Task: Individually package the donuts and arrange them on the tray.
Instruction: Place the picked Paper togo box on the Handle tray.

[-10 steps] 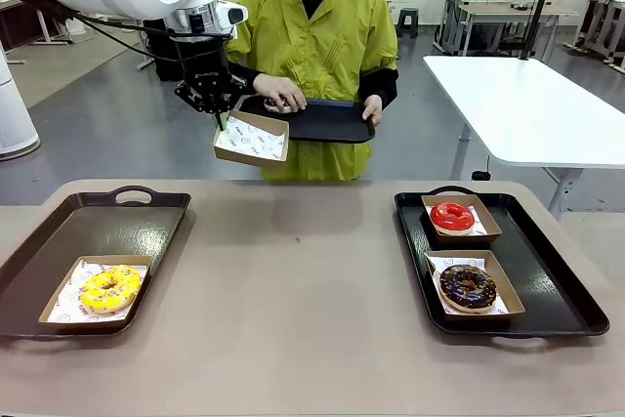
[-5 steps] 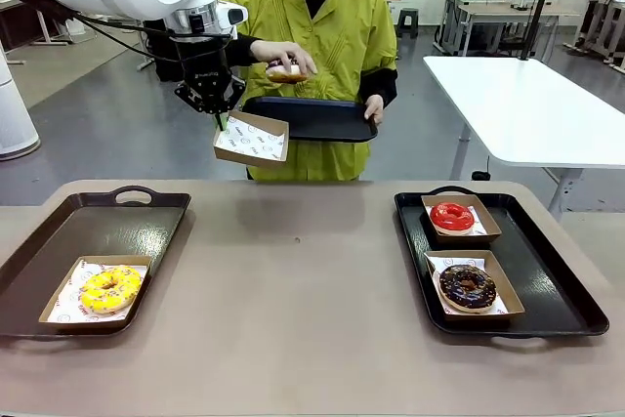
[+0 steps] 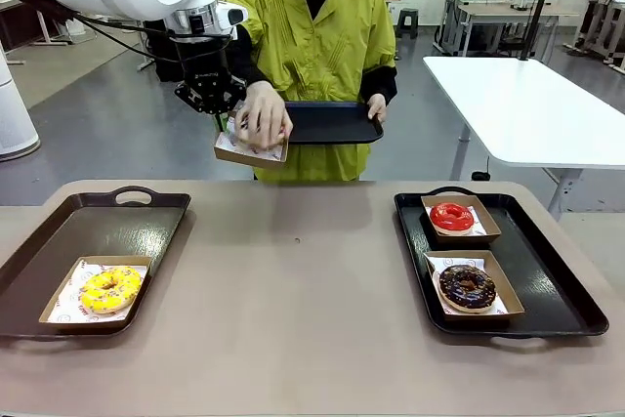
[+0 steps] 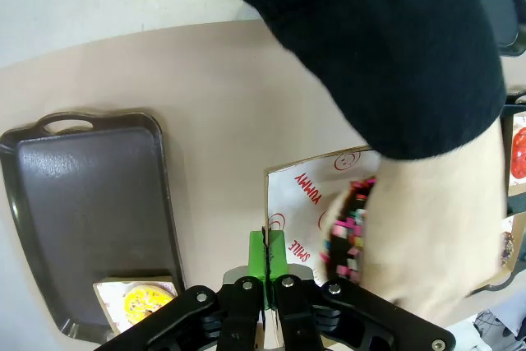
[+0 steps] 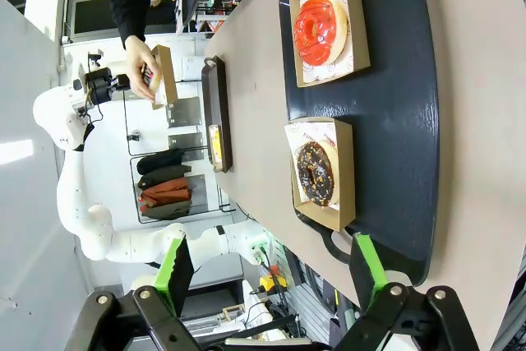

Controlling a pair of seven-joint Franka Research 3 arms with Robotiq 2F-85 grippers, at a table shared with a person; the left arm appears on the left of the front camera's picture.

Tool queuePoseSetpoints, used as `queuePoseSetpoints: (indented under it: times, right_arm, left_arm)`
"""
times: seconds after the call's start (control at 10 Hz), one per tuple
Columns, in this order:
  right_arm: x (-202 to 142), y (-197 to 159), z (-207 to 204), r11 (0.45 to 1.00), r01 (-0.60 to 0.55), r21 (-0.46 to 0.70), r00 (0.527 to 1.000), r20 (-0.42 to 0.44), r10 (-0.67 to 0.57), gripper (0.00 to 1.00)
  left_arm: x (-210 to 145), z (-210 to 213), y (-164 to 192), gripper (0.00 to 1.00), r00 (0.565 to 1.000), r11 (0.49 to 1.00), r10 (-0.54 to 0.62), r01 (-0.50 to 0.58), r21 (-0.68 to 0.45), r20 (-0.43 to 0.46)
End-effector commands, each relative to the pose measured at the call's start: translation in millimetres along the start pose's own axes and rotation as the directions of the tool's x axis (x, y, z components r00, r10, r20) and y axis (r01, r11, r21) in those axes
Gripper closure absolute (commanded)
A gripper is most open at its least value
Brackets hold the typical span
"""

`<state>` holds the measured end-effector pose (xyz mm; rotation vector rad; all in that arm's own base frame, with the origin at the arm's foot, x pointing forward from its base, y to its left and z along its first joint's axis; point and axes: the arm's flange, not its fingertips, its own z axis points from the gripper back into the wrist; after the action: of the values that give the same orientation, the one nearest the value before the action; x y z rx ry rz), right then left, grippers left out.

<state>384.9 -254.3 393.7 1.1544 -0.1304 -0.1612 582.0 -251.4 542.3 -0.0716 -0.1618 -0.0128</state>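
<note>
Donuts are mostly boxed already: the yellow donut (image 3: 110, 288) sits in its box on the left tray (image 3: 59, 241). Up behind it, the left hand (image 3: 223, 120) is pinched tight on the rim of a cardboard box (image 3: 250, 151) held in the air while the person's hand (image 3: 263, 114) sets the sprinkled donut (image 4: 348, 232) into it. Next I'd guess that box goes down onto a tray, kept level. Over on the right tray (image 3: 557, 280) sit the red donut (image 3: 451, 215) and chocolate donut (image 3: 467, 285), and the right hand (image 5: 271, 273) hangs wide open, holding nothing.

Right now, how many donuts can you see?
4: yellow donut boxed on the left tray; red donut and chocolate donut boxed on the right tray; sprinkled donut, mostly hidden under the person's hand, going into the held box.
</note>
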Motion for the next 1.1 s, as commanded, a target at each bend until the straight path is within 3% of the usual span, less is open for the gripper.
queuePoseSetpoints:
  times: [0.0,0.9,1.0]
  right_arm:
    - [2,-1,3,1.000,0.002,0.001,1.000,-0.016,-0.002,0.00]
    - [2,-1,3,1.000,0.002,0.001,1.000,-0.016,-0.002,0.00]
    - [2,-1,3,1.000,0.002,0.001,1.000,-0.016,-0.002,0.00]
  left_arm:
    - [-4,2,3,1.00,1.000,1.000,-0.003,0.003,0.000,0.003]
    - [0,0,0,0.99,1.000,1.000,0.000,0.000,0.000,0.000]
    - [-12,14,22,0.99,1.000,0.999,-0.018,0.018,-0.038,-0.017]
